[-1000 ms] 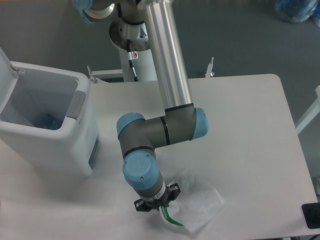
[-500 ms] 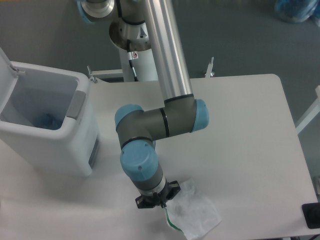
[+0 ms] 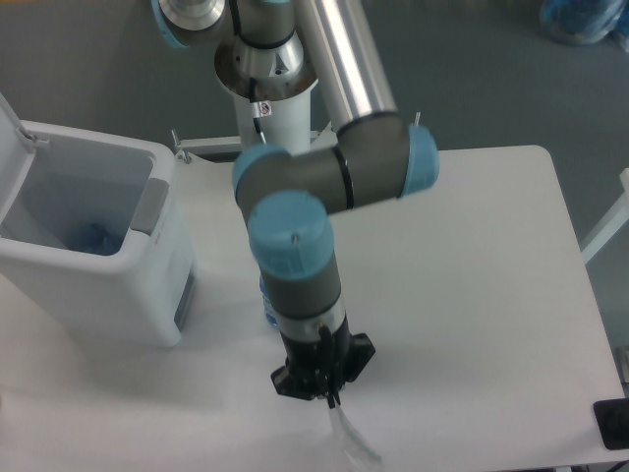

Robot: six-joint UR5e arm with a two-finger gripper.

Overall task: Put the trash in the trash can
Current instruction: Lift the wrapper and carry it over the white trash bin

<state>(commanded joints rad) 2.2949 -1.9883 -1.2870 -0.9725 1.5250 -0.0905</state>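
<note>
Hand [image 3: 331, 395], low in the frame's centre, was clamped on the plastic bag [image 3: 356, 445], which hung below it as a narrow strand. Its target, the open trash can [image 3: 147, 256], stood well apart toward the upper left.

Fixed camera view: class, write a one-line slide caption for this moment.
Pincer lifts the plastic bag above the table, open trash can waiting at left.

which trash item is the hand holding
The plastic bag, hanging below the hand. The bottle stands on the table behind the arm, mostly hidden and untouched.
</note>
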